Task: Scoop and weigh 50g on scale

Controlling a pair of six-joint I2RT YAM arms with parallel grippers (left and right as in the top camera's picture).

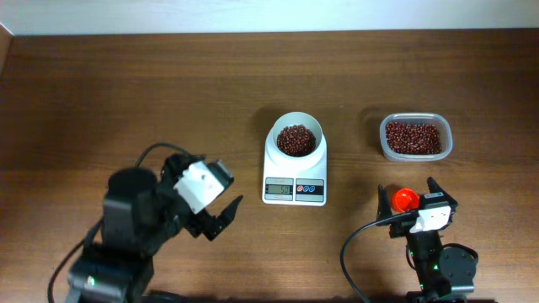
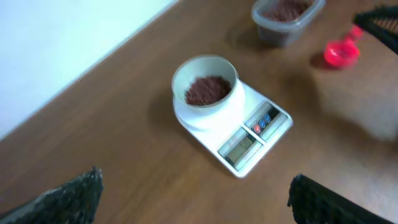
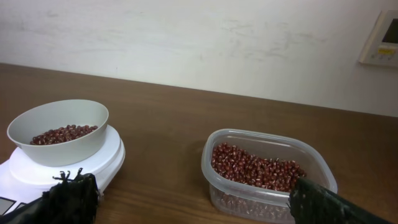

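Note:
The white scale [image 1: 295,181] stands mid-table, its round white bowl [image 1: 295,137] holding a small heap of red-brown beans [image 1: 295,140]. From the left wrist, the scale [image 2: 255,134] and its beans [image 2: 207,90] lie ahead of my left gripper [image 2: 196,199], which is open and empty. In the overhead view that left gripper [image 1: 226,195] hangs left of the scale. My right gripper [image 1: 408,189] is open near the front right, and a red scoop [image 1: 406,199] lies on the table under it, ungripped. In the right wrist view, the right gripper [image 3: 193,199] frames bare table between scale [image 3: 74,168] and tub.
A clear plastic tub [image 1: 414,137] full of beans sits right of the scale, just beyond my right gripper; it also shows in the right wrist view as the tub [image 3: 267,171]. The red scoop [image 2: 341,53] shows on the table in the left wrist view. A pale wall borders the far table edge.

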